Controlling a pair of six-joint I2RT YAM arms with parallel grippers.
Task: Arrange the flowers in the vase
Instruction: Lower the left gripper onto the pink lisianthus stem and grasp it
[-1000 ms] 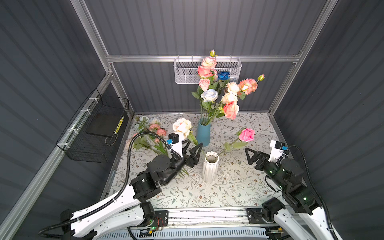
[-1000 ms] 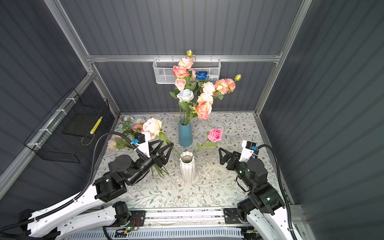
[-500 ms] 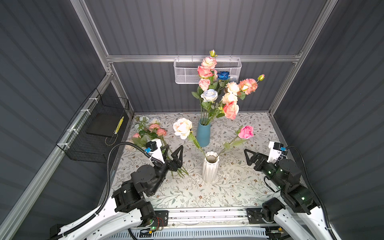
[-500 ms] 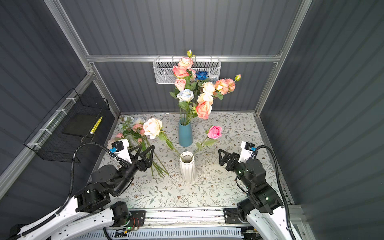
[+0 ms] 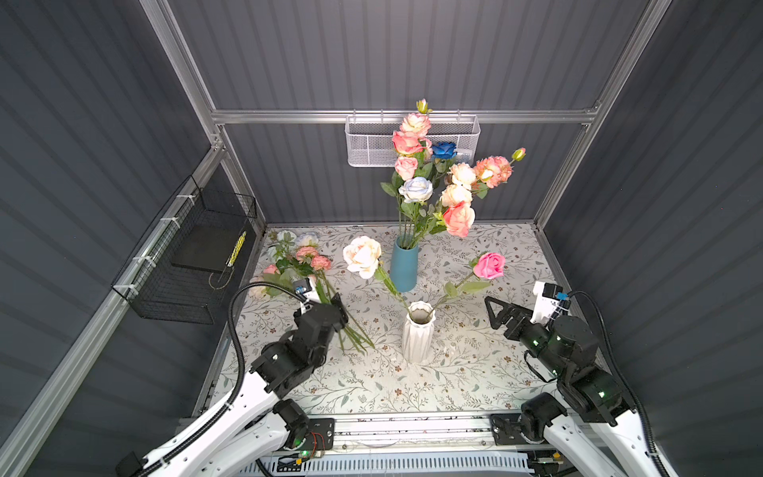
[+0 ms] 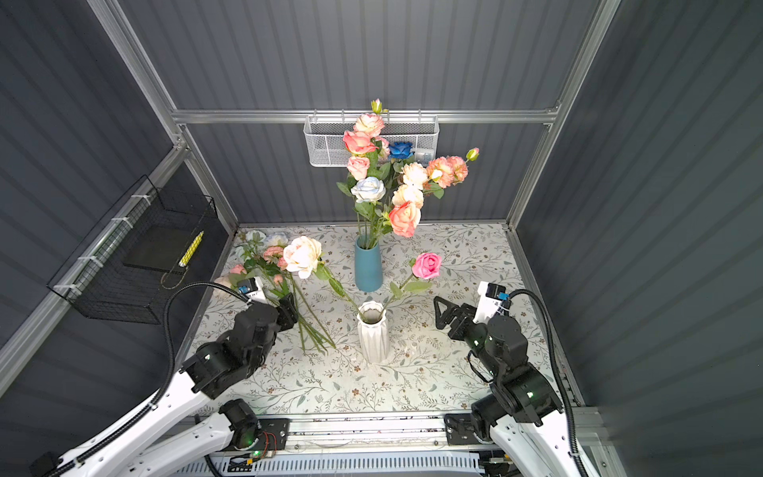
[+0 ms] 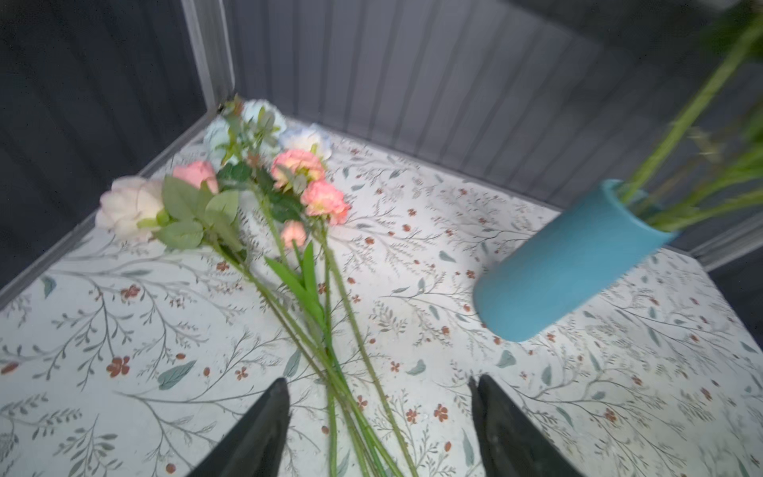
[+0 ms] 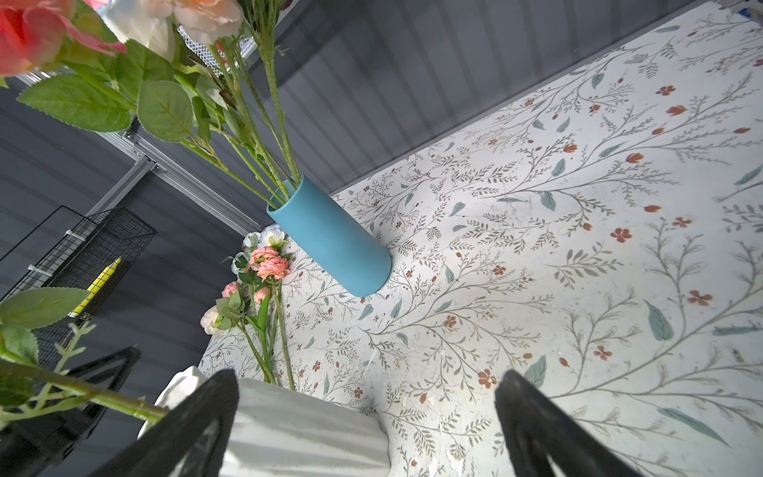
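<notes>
Left pincer (image 7: pixel 380 380) hovering part-open, high above stems (image 7: pixel 330 359) of loose flowers (image 5: pixel 305 254) lying on worktop (image 5: pixel 475 371); no contact, view blurred. Right pincer (image 8: pixel 367 373) gaping wide, empty, by white vase (image 5: pixel 418 338). Stems looking light, springy, slippery; suggesting single mid-stem grip.

no text, label or number is legible on anything here.

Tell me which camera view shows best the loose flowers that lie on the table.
The left wrist view: the loose flowers lie close and large, blooms down to stems. Both top views show them smaller, the left gripper hiding part of the stems. The right wrist view shows them small, beyond the white vase.
</notes>
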